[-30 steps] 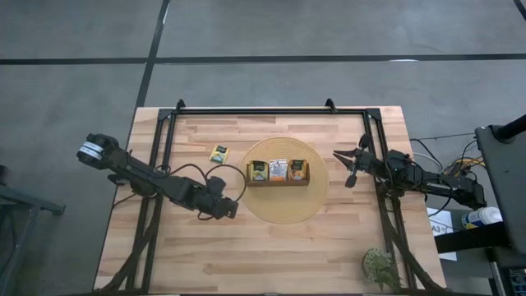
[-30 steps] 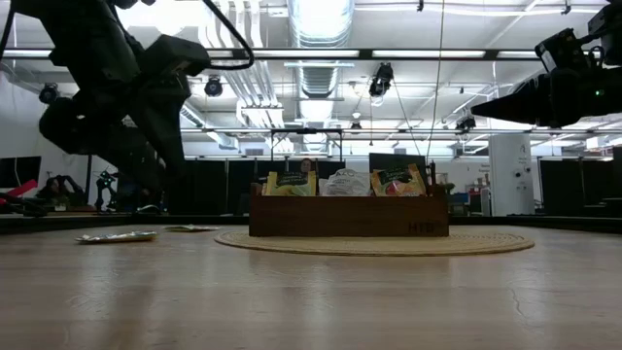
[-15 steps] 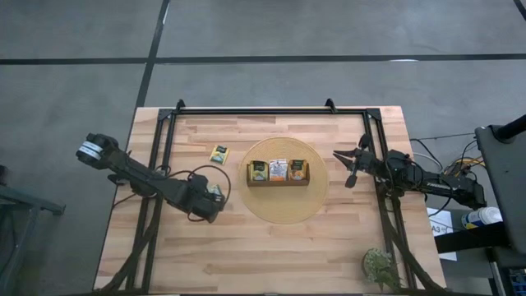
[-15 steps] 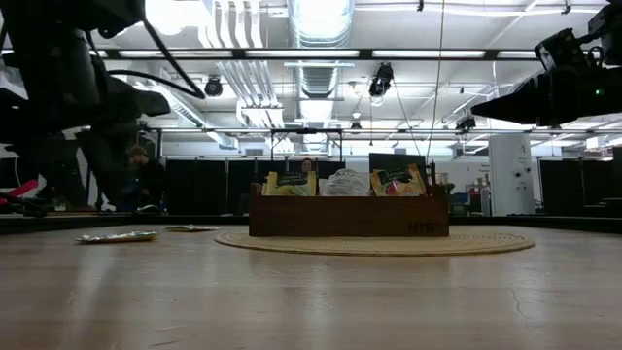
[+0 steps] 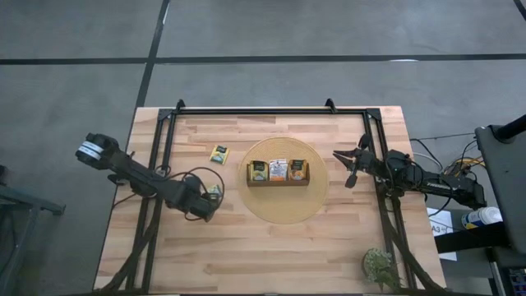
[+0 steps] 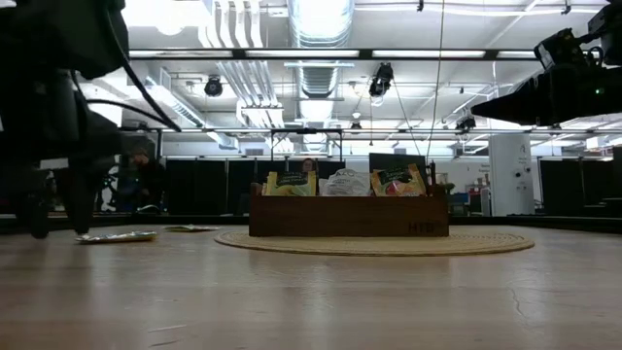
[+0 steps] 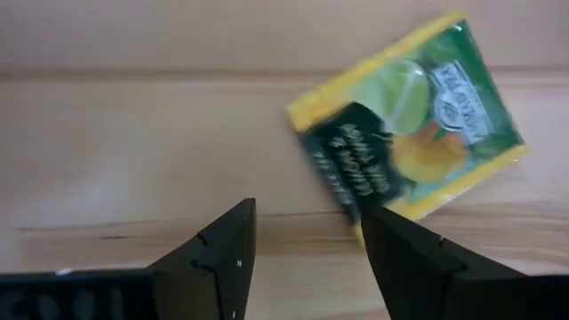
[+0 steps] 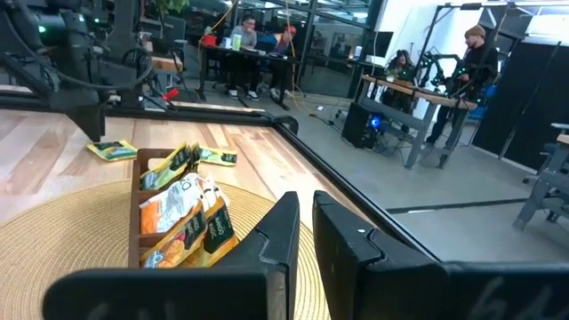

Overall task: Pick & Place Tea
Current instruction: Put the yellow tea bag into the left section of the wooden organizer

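— High view, left gripper (image 5: 212,197)?
— Jaws wide, low over a yellow-green packet (image 7: 409,151) at the tray's (image 5: 279,180) eight o'clock; nothing held.
— Other tea?
— A second packet (image 5: 219,153) lay flat at the tray's ten o'clock; more stood in its three compartments.
— Right gripper (image 5: 343,168)?
— Narrow, empty, at three o'clock.
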`<state>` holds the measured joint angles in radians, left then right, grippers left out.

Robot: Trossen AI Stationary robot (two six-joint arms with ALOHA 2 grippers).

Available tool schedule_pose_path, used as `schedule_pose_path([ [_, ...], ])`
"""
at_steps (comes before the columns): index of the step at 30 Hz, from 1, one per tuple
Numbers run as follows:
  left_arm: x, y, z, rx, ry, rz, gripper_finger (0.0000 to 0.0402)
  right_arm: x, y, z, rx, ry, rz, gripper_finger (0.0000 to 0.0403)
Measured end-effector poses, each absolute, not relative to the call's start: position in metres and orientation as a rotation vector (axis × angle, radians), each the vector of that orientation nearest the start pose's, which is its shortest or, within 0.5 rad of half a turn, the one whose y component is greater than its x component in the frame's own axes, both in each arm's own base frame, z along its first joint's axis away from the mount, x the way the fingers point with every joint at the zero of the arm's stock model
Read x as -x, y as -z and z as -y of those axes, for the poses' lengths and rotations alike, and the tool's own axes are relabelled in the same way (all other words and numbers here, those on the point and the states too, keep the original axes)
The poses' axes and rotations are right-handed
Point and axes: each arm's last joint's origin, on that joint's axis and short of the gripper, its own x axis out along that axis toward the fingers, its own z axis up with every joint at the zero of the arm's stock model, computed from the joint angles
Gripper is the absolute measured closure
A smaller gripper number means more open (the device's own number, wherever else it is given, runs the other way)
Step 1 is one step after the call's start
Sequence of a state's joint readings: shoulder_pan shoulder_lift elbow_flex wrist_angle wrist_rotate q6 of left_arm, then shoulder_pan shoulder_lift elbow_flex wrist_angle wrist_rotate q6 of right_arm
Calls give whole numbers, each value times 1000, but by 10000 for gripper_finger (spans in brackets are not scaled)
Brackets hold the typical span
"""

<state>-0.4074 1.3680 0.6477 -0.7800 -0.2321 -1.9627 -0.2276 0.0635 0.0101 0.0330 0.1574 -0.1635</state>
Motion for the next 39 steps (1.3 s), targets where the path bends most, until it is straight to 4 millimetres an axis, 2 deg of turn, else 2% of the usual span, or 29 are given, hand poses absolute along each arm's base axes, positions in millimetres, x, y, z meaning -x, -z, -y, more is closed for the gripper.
schedule_pose_path([
  [5, -186, -145, 71, 1194, -1119, -907, 204, -97, -165, 27, 161, 382, -52, 369],
  [13, -184, -143, 68, 1226, -1152, -863, 204, -97, -165, 27, 161, 382, -57, 369],
  [22, -188, -150, 65, 1239, -1113, -786, 204, -97, -165, 27, 161, 382, -57, 369],
  [39, -181, -138, 54, 1260, -1156, -826, 204, -97, -165, 27, 153, 381, -56, 369],
])
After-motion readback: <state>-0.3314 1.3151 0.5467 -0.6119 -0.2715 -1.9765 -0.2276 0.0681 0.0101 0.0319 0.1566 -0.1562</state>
